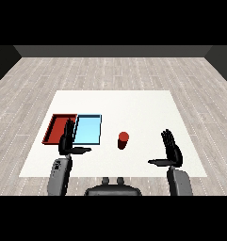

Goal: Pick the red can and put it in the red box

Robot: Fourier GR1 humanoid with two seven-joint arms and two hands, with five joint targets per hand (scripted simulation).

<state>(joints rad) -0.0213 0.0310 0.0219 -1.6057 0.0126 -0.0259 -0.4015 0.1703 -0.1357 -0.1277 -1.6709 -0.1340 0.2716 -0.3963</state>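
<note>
A small red can (123,140) stands upright on the white table (133,108), just right of the trays. The red tray (57,127) lies at the left, with the light blue tray (89,128) beside it on its right. My left hand (66,141) is raised over the near edge of the red tray, fingers straight and thumb out, holding nothing. My right hand (171,150) is held up to the right of the can, well apart from it, fingers straight, thumb pointing left.
Both grey forearms (60,175) rise from the near table edge. A grey wood floor surrounds the table. Bare white tabletop stretches behind the trays and the can.
</note>
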